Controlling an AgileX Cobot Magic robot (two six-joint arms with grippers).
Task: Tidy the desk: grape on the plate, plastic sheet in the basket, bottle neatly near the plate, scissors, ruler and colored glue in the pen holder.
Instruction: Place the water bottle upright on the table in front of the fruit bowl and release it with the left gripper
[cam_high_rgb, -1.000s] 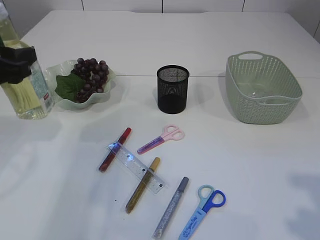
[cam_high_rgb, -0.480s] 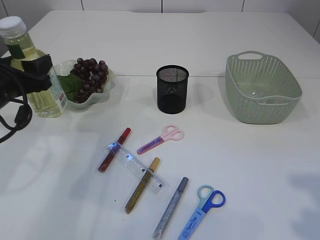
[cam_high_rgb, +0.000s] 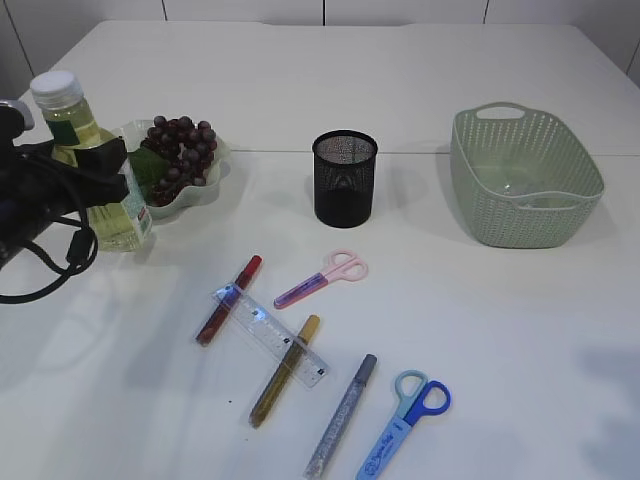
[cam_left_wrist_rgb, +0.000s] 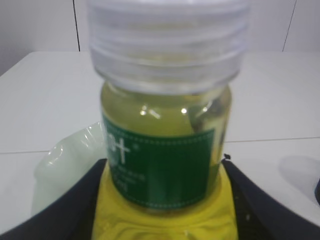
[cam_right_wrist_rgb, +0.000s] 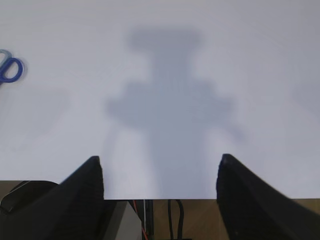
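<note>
Closing tight on the oil bottle (cam_high_rgb: 95, 165), the left pincer (cam_high_rgb: 85, 175) has carried it beside the grape plate (cam_high_rgb: 205, 185); placement nearly done

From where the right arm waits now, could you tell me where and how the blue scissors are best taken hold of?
Grip the blue scissors across the sheathed blade section, just below the ring handles, coming straight down from above. They lie flat on the table, pointing diagonally, so the fingers should turn to straddle that long, narrow part. The silver glue tube lies close on the left; keep clear of it.
</note>
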